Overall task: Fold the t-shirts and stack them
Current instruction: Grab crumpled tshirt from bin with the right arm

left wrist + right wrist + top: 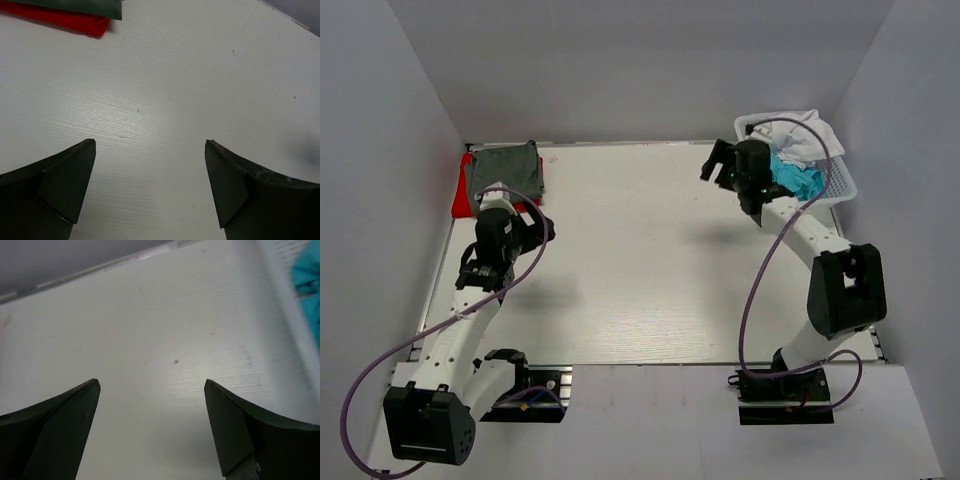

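The left jaws stand spread wide and hold nothing; between them the left wrist view shows only bare table (640, 260). Just beyond them, in the upper left of the top view, the dark grey t-shirt (505, 165) lies folded flat on the red t-shirt (460, 195), whose edge shows along the left side. That reads as the stack the task asks for, and the jaws hang just beside it without touching it.

The right jaws are likewise spread and empty, over bare table in the upper right of the top view, just left of the white mesh basket (842, 185). In the basket the teal t-shirt (798, 180) and the white t-shirt (805, 135) lie crumpled together, unfolded. My judgement: half the work is done, and the right arm is placed to reach into the basket for the next shirt.
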`<state>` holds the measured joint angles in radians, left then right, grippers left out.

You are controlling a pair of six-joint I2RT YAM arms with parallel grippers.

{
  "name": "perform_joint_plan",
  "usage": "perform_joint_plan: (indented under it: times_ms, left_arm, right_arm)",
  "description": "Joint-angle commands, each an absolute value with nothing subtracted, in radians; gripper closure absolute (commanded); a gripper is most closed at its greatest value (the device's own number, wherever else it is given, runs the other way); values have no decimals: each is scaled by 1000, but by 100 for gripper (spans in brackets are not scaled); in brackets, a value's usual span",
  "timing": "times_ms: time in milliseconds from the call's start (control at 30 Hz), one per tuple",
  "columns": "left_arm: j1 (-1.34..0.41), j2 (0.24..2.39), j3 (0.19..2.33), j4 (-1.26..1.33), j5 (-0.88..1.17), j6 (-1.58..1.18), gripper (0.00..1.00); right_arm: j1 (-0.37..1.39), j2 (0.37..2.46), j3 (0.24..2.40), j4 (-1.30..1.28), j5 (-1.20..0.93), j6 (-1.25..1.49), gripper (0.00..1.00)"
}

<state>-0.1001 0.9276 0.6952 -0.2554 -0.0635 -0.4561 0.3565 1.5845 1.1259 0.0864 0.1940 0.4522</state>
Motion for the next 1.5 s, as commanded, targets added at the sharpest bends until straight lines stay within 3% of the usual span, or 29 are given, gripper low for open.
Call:
perform_joint_plan:
  times_ms: [0,200,567,700,800,900,933,1000,1067,1100,1467]
  left_arm:
    - [-103,937,709,-250,-81,-440,0]
    - [-103,974,718,-250,-91,-411,0]
    - [-94,1058,736,-230,-133,-402,0]
    - [-94,1109,755,-239,-143,-402,0]
    - [-94,1138,775,-249,-153,-402,0]
    - [-94,1163,785,-249,-163,-402,0]
    - [-94,1163,785,-249,-163,-402,0]
    - [-94,1172,785,-249,-163,-402,0]
    - [-94,1172,785,-249,-163,-402,0]
    - [-94,1172,795,-249,-163,-402,0]
    - [-94,1083,795,-267,-152,-440,0]
  right_arm:
    - [224,1664,1314,-120,279,442,10]
    - [39,1922,1730,-325,400,370,10]
    - [-110,2319,2161,-212,327,144,10]
    - [-130,2425,2198,-111,299,159,10]
    - [-143,2451,2180,-32,163,164,10]
    - [-143,2474,2195,24,149,163,21]
    - [-144,2480,2197,34,155,173,42]
    - [-155,2487,2201,44,161,190,61]
    - [-161,2476,2201,52,169,196,95]
    - [-160,2470,2198,54,182,199,100]
    - [-158,2102,2187,-46,55,163,100]
